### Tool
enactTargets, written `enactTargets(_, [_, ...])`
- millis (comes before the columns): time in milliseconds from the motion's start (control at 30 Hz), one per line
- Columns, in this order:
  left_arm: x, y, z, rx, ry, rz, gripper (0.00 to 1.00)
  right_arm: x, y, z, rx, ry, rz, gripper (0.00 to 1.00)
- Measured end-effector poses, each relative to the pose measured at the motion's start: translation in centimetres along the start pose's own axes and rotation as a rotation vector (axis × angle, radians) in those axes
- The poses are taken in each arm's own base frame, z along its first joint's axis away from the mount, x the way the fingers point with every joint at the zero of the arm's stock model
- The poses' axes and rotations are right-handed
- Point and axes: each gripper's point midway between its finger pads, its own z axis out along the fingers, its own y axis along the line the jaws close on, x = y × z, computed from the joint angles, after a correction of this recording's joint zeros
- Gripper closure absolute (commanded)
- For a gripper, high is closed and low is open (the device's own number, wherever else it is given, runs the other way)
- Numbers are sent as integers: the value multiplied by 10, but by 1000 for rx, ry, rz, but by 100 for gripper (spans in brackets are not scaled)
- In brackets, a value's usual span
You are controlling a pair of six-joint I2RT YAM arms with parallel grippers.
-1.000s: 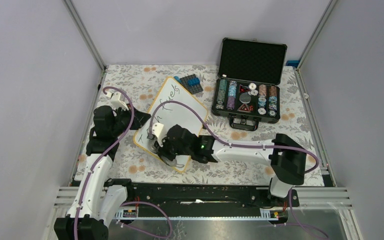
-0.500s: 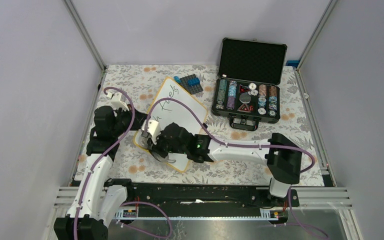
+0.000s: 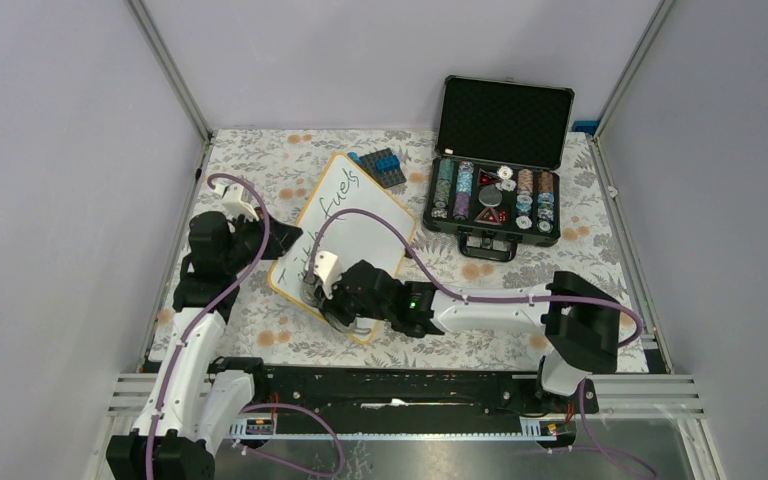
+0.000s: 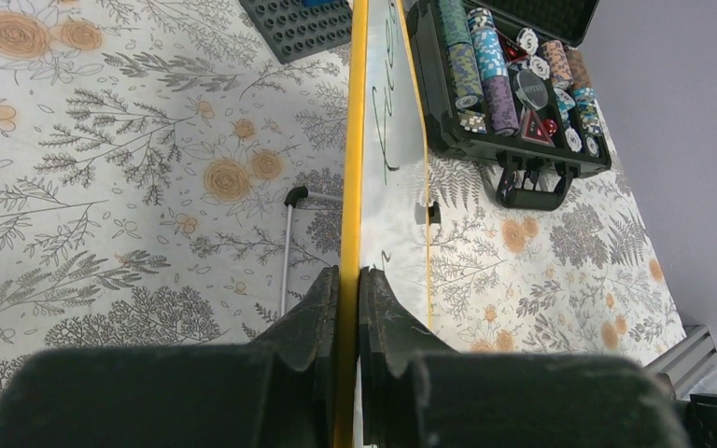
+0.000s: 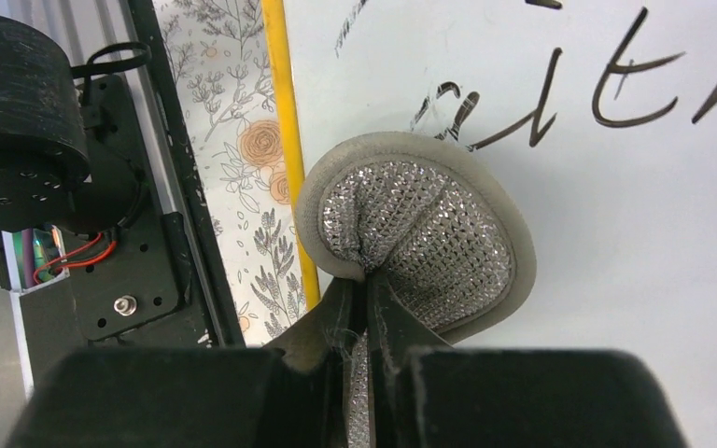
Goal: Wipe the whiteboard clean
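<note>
At the whiteboard's (image 3: 365,225) near corner | right claw (image 5: 366,285), pinching grey pad (image 5: 429,229), slid back right | left claw (image 4: 347,280) clamps rim (image 4: 356,140) | most writing (image 3: 338,204) remains

R jaws pinch grey mesh pad (image 5: 420,224) on whiteboard (image 5: 616,243), just beside yellow rim (image 5: 285,121), at black writing (image 5: 546,98)

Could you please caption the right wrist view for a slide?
Right gripper pinches a gray pad on the whiteboard beside black handwriting.
</note>
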Motion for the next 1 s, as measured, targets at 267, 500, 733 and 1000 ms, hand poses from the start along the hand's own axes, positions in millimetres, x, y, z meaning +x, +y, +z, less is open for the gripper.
enactTargets(267, [-2, 1, 0, -1, -7, 19, 100, -16, 5, 9, -23, 127, -83, 100])
enactTargets(500, [-1, 2, 0, -9, -7, 22, 100, -47, 5, 20, -23, 139, -139, 100])
enactTargets(733, [-1, 3, 0, -17, -7, 22, 100, -58, 5, 24, -33, 174, -190, 100])
enactTargets(1000, [0, 3, 0, -21, -6, 12, 100, -75, 5, 29, -38, 171, -251, 100])
